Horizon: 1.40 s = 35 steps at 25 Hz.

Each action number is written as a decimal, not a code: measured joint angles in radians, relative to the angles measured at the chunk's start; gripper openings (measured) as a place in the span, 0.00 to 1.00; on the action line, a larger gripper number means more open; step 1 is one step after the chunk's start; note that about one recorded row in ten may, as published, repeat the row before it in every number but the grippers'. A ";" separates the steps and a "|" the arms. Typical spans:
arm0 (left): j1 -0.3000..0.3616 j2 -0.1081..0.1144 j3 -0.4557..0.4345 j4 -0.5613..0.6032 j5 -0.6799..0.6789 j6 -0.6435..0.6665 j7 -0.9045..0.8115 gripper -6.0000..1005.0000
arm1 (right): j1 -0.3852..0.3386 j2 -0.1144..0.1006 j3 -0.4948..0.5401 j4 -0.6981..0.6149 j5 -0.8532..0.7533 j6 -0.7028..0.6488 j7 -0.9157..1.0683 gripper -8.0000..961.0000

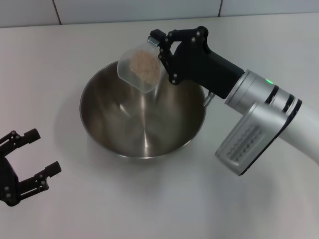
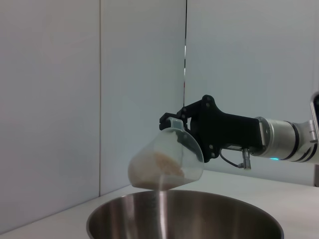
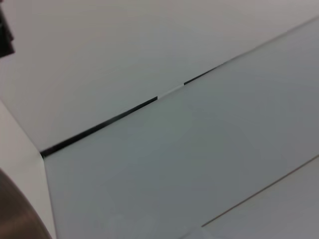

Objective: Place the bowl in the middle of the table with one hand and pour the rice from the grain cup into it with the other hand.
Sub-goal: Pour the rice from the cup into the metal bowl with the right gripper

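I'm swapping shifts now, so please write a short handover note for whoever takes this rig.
Right gripper: shut on the grain cup, tipped over the bowl.
Left gripper: open, empty, resting near the table edge, away from the bowl.
Done: bowl set mid-table; cup tipped over it, no rice falling yet.
Left: the rice is in the cup; pour it.
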 joint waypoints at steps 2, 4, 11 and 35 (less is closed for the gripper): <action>-0.001 -0.001 0.000 0.000 0.001 -0.001 -0.001 0.82 | -0.004 0.000 0.012 0.015 0.000 0.001 -0.080 0.01; -0.003 -0.001 0.000 0.000 0.001 -0.003 -0.002 0.82 | -0.008 0.000 0.019 0.027 0.000 0.002 -0.155 0.01; -0.006 -0.002 0.000 0.000 0.002 -0.005 -0.004 0.82 | -0.018 0.000 0.020 0.051 -0.001 0.003 -0.374 0.01; -0.003 -0.002 -0.007 0.000 -0.004 -0.009 -0.005 0.82 | -0.015 0.000 0.012 0.039 -0.100 -0.036 -0.836 0.01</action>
